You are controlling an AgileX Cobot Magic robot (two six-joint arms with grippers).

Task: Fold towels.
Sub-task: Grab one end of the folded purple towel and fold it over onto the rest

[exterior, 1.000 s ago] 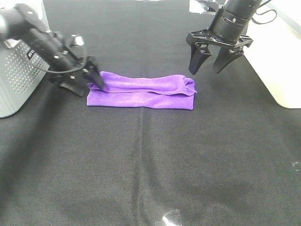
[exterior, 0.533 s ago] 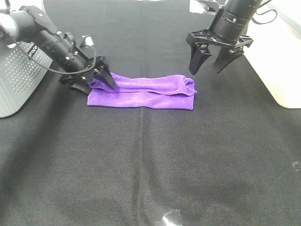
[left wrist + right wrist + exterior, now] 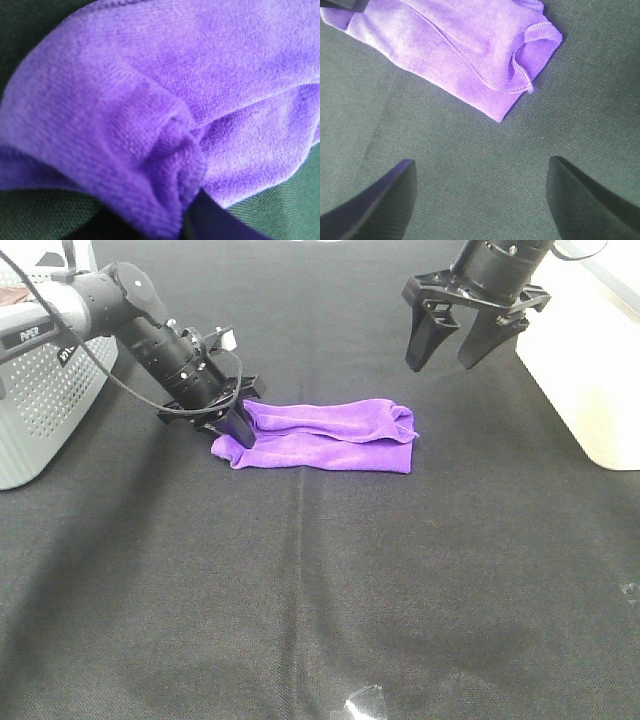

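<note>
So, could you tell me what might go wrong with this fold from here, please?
The left gripper holds the towel by a bunched wad at its end, not a flat edge, so the fold may come out lumpy or skewed. The right gripper hangs open clear of the other end, touching nothing; the whole towel might slide on the black tablecloth instead of folding over. That end's hem is curled and could be trapped as a crease.

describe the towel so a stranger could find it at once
On the black table, look toward the far middle. The towel lies there as a long folded strip, one end pinched by the left gripper. It is the only purple thing.
</note>
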